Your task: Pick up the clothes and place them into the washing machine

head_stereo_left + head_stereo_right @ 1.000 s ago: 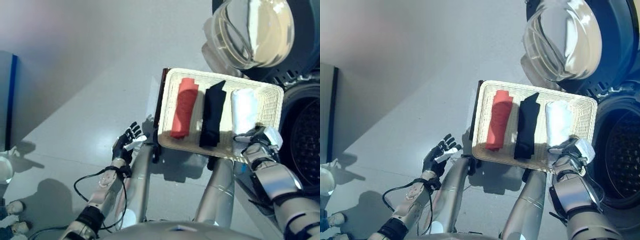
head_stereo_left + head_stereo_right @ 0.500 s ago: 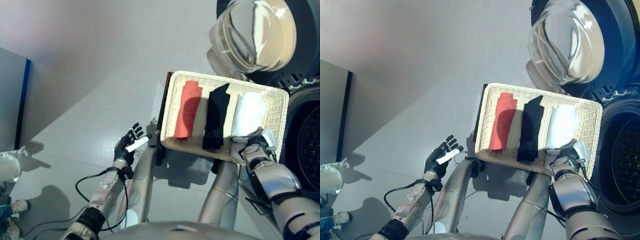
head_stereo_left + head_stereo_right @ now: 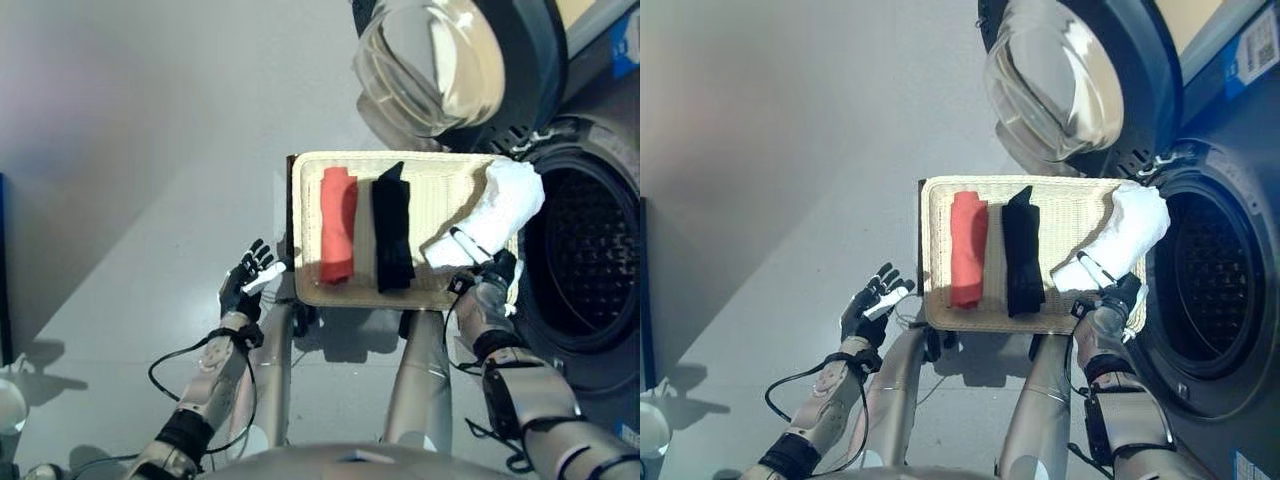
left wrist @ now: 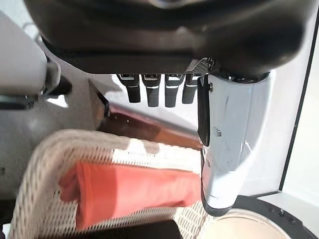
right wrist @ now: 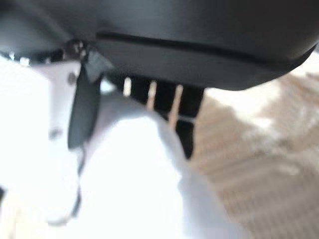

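A shallow wicker basket [image 3: 445, 190] holds a rolled red cloth [image 3: 338, 238] and a black cloth [image 3: 392, 240] side by side. My right hand [image 3: 482, 280] is at the basket's near right corner, shut on a white cloth [image 3: 498, 208]. The cloth is raised and stretches toward the washing machine's open drum [image 3: 580, 255]. In the right wrist view the white cloth [image 5: 134, 189] lies against the fingers [image 5: 184, 107]. My left hand [image 3: 248, 285] is open and empty, just left of the basket. The left wrist view shows the red cloth [image 4: 129, 191] past its straight fingers [image 4: 157, 89].
The machine's round glass door [image 3: 430, 60] hangs open above the basket's far edge. The basket rests on a low dark brown box [image 3: 289, 215], which also shows in the left wrist view [image 4: 149, 130]. Grey floor [image 3: 130, 150] spreads to the left.
The camera has swung toward the machine. My right hand has closed on the white cloth and lifted it from its place in the basket toward the drum. The left hand stays open.
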You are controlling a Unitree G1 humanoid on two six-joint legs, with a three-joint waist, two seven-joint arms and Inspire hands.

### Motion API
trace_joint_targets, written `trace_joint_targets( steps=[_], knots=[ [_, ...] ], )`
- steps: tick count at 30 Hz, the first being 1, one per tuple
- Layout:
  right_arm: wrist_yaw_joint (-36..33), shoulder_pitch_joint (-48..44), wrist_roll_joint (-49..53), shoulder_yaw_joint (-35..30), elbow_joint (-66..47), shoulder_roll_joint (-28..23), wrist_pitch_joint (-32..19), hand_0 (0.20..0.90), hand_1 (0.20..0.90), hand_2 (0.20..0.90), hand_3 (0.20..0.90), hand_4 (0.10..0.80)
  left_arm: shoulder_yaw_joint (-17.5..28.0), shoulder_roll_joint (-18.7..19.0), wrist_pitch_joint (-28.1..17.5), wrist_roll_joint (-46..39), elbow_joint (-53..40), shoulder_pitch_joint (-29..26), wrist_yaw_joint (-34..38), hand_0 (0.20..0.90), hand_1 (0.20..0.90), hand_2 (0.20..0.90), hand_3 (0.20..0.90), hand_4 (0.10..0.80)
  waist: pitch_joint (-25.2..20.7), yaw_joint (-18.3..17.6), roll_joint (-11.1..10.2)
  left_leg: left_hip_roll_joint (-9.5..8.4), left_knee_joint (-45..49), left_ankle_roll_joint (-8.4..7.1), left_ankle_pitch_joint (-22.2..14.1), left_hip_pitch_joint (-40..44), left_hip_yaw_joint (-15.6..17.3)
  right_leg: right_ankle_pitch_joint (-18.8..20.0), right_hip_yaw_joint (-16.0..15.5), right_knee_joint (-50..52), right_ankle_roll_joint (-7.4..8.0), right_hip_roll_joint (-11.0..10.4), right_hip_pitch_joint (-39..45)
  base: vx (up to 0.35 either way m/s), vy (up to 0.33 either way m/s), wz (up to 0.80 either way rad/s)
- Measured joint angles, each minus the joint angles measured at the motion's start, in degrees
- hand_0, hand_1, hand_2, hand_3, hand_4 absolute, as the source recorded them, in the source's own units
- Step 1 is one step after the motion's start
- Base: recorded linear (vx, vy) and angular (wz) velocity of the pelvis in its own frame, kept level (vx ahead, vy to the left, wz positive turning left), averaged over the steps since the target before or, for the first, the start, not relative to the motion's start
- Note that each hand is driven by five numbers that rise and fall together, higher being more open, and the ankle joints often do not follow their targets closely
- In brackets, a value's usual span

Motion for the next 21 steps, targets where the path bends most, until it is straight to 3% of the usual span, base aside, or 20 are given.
trace_joint_targets(
  steps=[10, 16, 21],
  knots=[
    [1.30, -0.84, 14.32, -8.11, -5.31, 2.97, -5.21, 0.200, 0.200, 0.200, 0.200, 0.300, 1.09, -1.26, -0.91, -2.71, 0.10, 0.27, 0.27, 0.900, 0.900, 0.900, 0.900, 0.800, 0.53, -0.38, -0.25, -0.03, -3.76, -0.40, 0.46, 3.43, 0.81, 0.24, 0.15, -2.72, -0.03, 0.17, 2.39, 0.022, -0.006, -0.04],
    [0.97, -6.43, 28.63, -19.73, -5.61, 2.90, -13.53, 0.200, 0.200, 0.200, 0.200, 0.300, 0.83, -1.17, -0.91, -3.90, 0.27, 0.33, 0.23, 0.900, 0.900, 0.900, 0.900, 0.800, 1.08, -0.51, -0.06, -0.10, -4.45, -0.33, 0.41, 4.37, 1.29, 0.31, 0.22, -3.48, 0.06, 0.07, 3.08, 0.007, 0.003, -0.01],
    [-0.23, -5.94, 31.75, -22.09, -5.53, 2.12, -17.32, 0.200, 0.200, 0.200, 0.200, 0.300, 0.22, -1.26, -0.89, -3.98, 0.81, 0.32, 0.17, 0.900, 0.900, 0.900, 0.900, 0.800, 1.08, -1.38, -0.06, -0.08, -5.09, -0.34, 0.40, 5.08, 1.86, 0.32, 0.89, -3.80, 0.08, 0.23, 3.15, 0.018, -0.006, -0.06]
  ],
)
